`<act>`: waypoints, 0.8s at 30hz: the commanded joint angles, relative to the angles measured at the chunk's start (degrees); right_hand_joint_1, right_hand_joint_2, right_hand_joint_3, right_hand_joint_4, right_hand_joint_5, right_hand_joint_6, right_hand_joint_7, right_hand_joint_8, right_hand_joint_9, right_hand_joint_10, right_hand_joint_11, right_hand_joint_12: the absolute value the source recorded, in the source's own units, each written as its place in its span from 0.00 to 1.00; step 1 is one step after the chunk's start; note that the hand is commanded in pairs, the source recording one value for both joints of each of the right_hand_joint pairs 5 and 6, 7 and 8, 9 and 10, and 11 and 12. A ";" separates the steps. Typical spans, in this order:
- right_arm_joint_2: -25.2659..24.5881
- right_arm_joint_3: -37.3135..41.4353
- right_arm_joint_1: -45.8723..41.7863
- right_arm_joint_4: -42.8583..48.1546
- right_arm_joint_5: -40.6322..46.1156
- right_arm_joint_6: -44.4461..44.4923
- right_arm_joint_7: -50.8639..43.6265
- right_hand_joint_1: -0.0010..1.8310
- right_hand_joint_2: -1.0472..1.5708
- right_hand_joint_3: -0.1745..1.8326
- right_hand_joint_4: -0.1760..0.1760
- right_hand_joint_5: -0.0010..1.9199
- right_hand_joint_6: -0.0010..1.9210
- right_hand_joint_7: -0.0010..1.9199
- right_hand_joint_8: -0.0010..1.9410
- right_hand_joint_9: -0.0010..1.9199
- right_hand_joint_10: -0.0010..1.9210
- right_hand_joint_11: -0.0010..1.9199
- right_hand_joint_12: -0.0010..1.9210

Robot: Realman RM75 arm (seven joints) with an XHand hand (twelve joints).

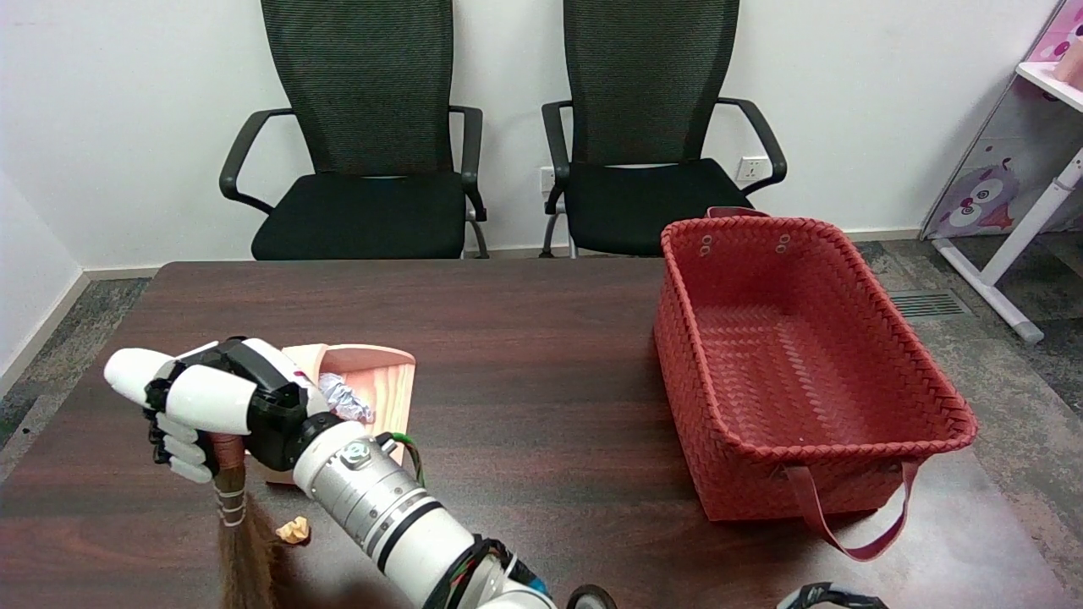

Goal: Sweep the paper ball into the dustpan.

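Item: right hand (pixel 211 406), near left of the table (pixel 525 355). Fingers curled around the handle of a small brown broom (pixel 237 524); bristles hang down toward the near edge, partly out of view.

Item: pink dustpan (pixel 385 393), just beyond and to the right of the hand, partly hidden by the wrist. Contents: one crumpled white-and-lilac paper ball (pixel 347 399), lying inside the pan against its left wall.

Item: small tan paper scrap (pixel 294 530), on the table near the bristles, outside the pan, on its near side.

Item: red woven basket (pixel 922 381) with strap handles, far right of the table, well apart from the work.

Item: two black mesh office chairs (pixel 364 169), beyond the table's far edge.

Risks, as judged: the forearm lies close over the pan, so a forward stroke may nudge or tip it and spill the ball. A hard flick at the tan scrap may send it past the pan's mouth. The broom may twist in the grasp, as the hand holds it low on the handle.
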 commanded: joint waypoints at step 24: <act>3.09 8.03 -7.27 -8.54 -5.64 0.99 -6.68 0.50 1.00 0.67 0.50 1.00 1.00 1.00 0.99 1.00 1.00 1.00 1.00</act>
